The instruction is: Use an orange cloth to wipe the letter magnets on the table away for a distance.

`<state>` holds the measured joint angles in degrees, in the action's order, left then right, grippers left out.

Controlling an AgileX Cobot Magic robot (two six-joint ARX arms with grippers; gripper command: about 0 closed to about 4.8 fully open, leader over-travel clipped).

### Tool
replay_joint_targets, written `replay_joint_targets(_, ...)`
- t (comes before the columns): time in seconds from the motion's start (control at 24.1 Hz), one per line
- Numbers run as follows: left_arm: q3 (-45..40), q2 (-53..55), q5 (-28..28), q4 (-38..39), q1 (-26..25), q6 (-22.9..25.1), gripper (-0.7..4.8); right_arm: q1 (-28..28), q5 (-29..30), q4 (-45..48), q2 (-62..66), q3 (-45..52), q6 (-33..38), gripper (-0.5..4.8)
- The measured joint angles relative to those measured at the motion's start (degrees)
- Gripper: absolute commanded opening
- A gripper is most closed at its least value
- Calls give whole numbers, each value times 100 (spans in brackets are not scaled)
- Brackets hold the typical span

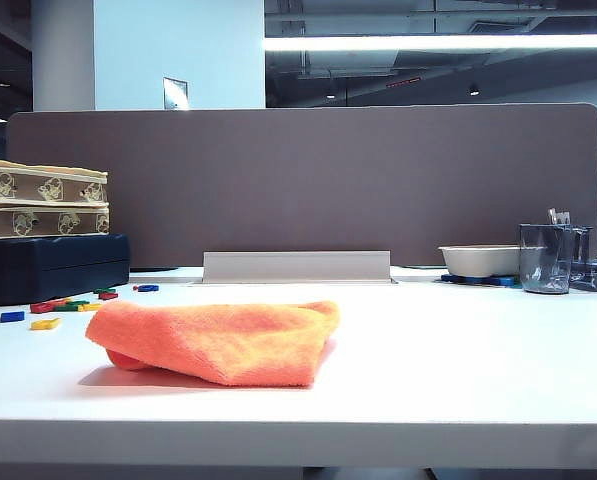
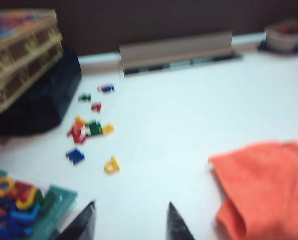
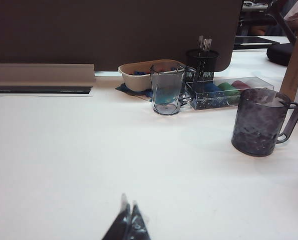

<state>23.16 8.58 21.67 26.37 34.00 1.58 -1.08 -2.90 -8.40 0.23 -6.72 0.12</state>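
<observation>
White and smooth, the wide desk-top table (image 1: 458,370) carries everything. Behind it stands a long grey-brown fabric divider panel (image 1: 308,180). At the far left edge sits a dark blue hard case (image 1: 48,268) with two patterned cardboard boxes (image 1: 40,208) stacked on it. Left of centre lies the bright orange fuzzy microfibre cloth (image 1: 223,342), bunched and folded, touched by neither arm. The tiny red, blue, yellow and green plastic letter magnets (image 2: 89,131) are scattered between cloth and case, well apart from the cloth. The left gripper (image 2: 130,222) hangs above bare table near the cloth, fingers spread and empty. The right gripper (image 3: 128,222) hovers over bare table near a smoky plastic mug (image 3: 261,122), its fingertips pressed together.
</observation>
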Motion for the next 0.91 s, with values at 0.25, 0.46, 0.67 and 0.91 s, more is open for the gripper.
replay_joint_targets(0.25,-568,2,0,-402,0,-319,175,0,-2,-4,0,0,0,-1)
replay_joint_targets(0.46,-802,2,0,-621,0,-361,175,0,4,-2,0,0,0,-1)
replay_joint_targets(0.67,-1198,2,0,-1045,0,-376,175,0,4,-2,0,0,-2,-1)
replay_joint_targets(0.91,-1674,2,0,-1526,0,-376,43,0,4,-2,0,0,0,-1)
